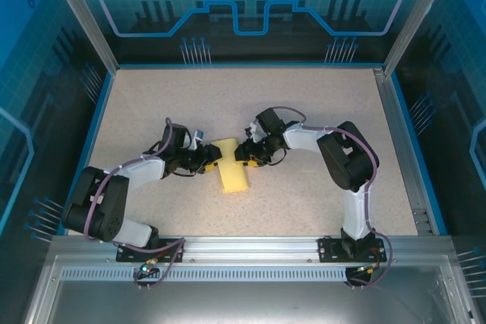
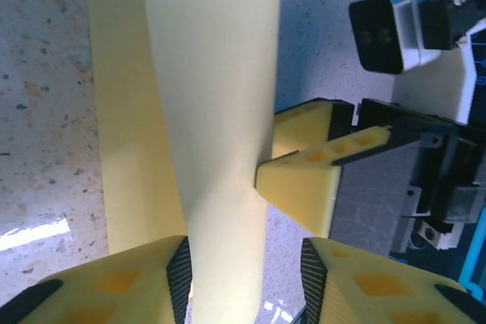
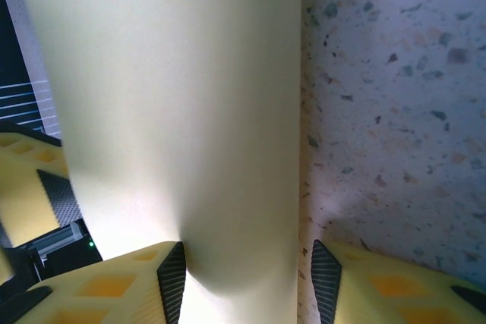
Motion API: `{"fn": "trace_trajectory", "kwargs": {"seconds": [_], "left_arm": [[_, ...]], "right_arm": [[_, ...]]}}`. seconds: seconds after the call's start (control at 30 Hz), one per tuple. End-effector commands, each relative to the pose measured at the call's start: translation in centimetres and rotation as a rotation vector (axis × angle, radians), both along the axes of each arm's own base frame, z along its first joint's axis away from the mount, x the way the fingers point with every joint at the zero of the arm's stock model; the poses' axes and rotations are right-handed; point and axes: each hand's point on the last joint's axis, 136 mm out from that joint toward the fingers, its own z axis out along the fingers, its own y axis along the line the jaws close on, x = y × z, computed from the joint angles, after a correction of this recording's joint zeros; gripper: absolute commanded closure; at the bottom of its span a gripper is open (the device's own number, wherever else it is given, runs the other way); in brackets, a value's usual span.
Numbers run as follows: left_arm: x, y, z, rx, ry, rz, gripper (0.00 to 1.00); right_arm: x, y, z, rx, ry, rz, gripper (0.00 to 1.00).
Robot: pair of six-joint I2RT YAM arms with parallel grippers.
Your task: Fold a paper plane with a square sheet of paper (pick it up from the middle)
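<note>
Folded pale yellow square paper sheet (image 1: 234,176) lay approx. mid speckled beige table (image 1: 152,104). Left gripper (image 1: 212,156) & right gripper (image 1: 244,153) straddled it mid-table, jaws apart, not clamping.

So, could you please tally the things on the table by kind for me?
Sheet of paper, pale yellow: 1
Grippers, the left gripper and the right gripper, each with yellow fingers: 2
Total: 3
</note>
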Motion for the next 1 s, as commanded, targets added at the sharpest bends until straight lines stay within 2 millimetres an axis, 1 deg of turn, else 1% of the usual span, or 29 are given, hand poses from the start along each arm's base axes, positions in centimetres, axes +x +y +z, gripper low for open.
{"fn": "trace_trajectory", "kwargs": {"seconds": [0.0,0.1,0.2,0.3,0.5,0.6,0.67,0.8,0.9,0.97], "left_arm": [[-1.4,-0.1,-0.4,0.011,0.039,-0.035,0.55],[-1.6,0.5,-1.1,0.049,0.051,-0.009,0.56],[-1.7,1.7,-1.6,0.120,0.068,0.044,0.55],[-1.5,2.0,-1.6,0.142,0.068,0.060,0.51],[-1.1,1.6,-2.2,0.124,0.099,0.056,0.53],[-0.7,1.0,-2.3,0.114,0.096,0.042,0.56],[-0.3,0.5,-2.5,0.114,0.094,0.029,0.60],[0.3,-0.3,-3.1,0.116,0.109,0.020,0.69],[0.5,-0.5,-3.5,0.121,0.118,0.021,0.71],[0.6,-0.5,-3.7,0.121,0.121,0.022,0.73]], "right_arm": [[-0.2,0.2,-0.5,-0.023,0.015,-0.021,0.49],[0.1,-0.3,-0.6,-0.054,0.009,-0.050,0.49],[0.1,-0.6,-0.8,-0.095,0.000,-0.052,0.49],[-0.2,0.2,-0.5,-0.066,0.000,-0.027,0.48],[-0.2,1.2,-0.1,-0.024,0.003,-0.016,0.48],[-0.1,1.2,-0.3,-0.027,0.006,-0.025,0.49],[-0.2,1.7,-0.1,0.001,0.012,-0.014,0.48],[-0.3,2.0,0.1,0.018,0.008,-0.002,0.47],[-0.4,2.1,0.2,0.024,0.008,0.007,0.47],[-0.6,2.2,0.2,0.031,0.007,0.021,0.45]]}}
